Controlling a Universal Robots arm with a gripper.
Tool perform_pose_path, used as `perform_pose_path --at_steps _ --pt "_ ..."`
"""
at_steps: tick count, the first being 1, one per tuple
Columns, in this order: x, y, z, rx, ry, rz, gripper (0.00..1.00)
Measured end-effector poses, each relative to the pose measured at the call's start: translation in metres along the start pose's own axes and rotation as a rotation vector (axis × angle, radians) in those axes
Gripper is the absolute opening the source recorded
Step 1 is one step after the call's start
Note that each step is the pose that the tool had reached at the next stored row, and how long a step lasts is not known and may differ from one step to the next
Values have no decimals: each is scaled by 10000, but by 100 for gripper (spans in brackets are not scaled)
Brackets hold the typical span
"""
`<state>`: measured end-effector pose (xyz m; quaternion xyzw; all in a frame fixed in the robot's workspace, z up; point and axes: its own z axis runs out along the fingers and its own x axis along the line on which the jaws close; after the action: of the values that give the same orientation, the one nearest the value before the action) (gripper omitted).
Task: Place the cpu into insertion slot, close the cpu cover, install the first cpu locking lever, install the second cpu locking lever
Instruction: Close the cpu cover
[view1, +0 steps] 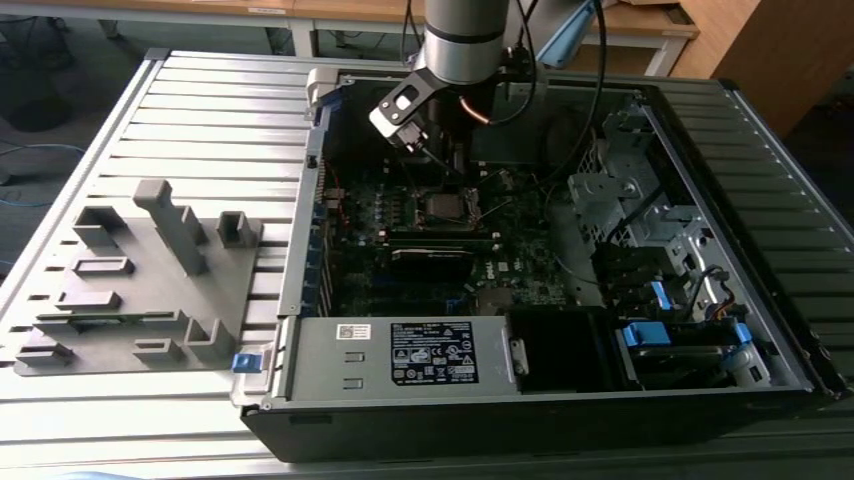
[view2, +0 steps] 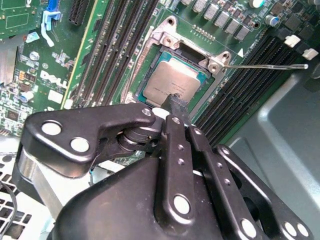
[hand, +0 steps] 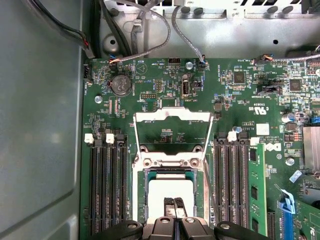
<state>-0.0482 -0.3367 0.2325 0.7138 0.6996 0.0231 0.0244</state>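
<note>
One cpu (view2: 172, 82) sits in your slot (view2: 186, 50), cover (hand: 172, 116) flipped open beside it, and your jaws are pinched shut, empty, right over the cpu.

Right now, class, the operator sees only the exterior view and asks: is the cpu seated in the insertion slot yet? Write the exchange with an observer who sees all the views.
Observer: Yes. In the first wrist view the cpu lies flat inside the insertion slot.
Operator: Is the cpu cover down?
Observer: No. In that same view the cpu cover is swung open, clear of the cpu.
Operator: And the gripper?
Observer: In the second wrist view the gripper, fingers shut together, sits at one edge of the cpu.
</note>
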Motion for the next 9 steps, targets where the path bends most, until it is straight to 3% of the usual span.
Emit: perform_pose_path --at_steps 9 --pt "0 2 -23 -1 2 0 11"
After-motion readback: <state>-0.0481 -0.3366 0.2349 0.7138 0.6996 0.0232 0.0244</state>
